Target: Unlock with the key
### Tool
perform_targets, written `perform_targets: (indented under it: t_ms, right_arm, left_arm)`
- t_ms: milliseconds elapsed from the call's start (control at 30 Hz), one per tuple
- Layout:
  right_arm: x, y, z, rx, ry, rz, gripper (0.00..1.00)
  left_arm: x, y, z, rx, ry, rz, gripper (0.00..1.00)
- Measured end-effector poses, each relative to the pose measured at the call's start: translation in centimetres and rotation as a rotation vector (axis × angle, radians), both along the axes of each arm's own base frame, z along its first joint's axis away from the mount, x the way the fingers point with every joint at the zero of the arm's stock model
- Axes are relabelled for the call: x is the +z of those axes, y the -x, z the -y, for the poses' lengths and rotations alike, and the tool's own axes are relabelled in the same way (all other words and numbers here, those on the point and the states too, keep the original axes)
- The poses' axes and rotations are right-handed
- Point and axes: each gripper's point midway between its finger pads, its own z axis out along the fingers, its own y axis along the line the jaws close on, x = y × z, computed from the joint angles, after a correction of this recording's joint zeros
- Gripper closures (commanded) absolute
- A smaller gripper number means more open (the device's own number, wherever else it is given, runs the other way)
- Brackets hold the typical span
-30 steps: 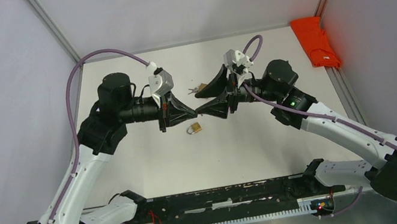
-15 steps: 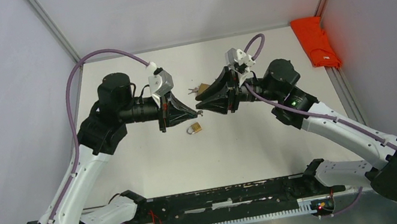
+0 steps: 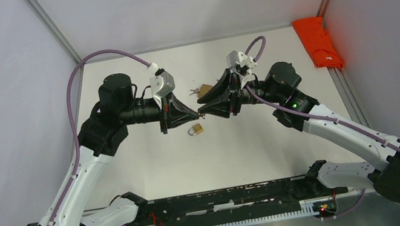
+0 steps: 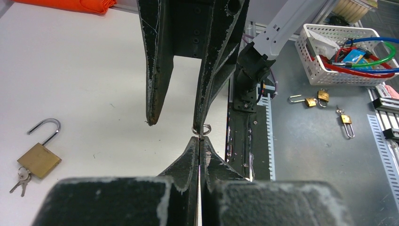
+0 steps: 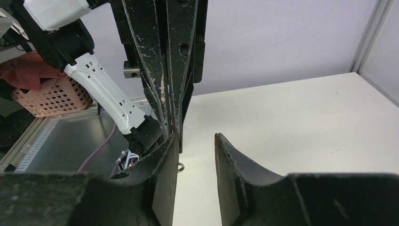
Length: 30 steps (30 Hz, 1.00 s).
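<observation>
The left fingers [image 4: 192, 157] are pressed fully together on a thin metal piece that ends in a small ring just past their tips. This is most likely the key [image 4: 201, 130], though its blade is pinched out of sight. The right fingers [image 5: 164, 160] meet them tip to tip and stand partly open with nothing between them. One tip touches or nearly touches the ring, while the gap sits off to one side of it, so the right side has no grip yet. Both pairs hang in the air above the middle of the bench [image 4: 94, 70]. The padlock [image 4: 40, 160] lies flat on the bench just toward the near edge from where the tips meet, apart from both arms. A small bunch of keys [image 4: 19, 175] sits at the base of a second padlock, beyond the grippers. One end of its shackle looks raised, but I cannot tell whether it is really undone. The step in hand seems to be a mid-air pass or re-grip of the key. Next, the right fingers would need to slide sideways until the ring end sits in their gap, then close before the left lets go. The piece is thin and slick, so a slightly off pinch could twist or drop it.
</observation>
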Motion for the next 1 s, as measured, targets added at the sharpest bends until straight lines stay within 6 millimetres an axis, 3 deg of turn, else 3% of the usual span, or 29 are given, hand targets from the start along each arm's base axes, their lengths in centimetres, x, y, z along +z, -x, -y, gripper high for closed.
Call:
perform_targets:
  t_ms: [733, 933, 1000]
  right_arm:
    - [1.2, 0.8, 0.5, 0.009, -0.037, 0.005, 0.6]
    - [0.0, 1.0, 0.4, 0.027, -0.021, -0.019, 0.61]
    - [-0.5, 0.9, 0.3, 0.031, -0.014, -0.034, 0.65]
  left_arm:
    - [0.3, 0.4, 0.0, -0.018, 0.01, 0.003, 0.98]
    - [0.4, 0.5, -0.1, -0.019, 0.012, 0.006, 0.98]
    - [0.4, 0.6, -0.1, -0.018, 0.013, 0.009, 0.98]
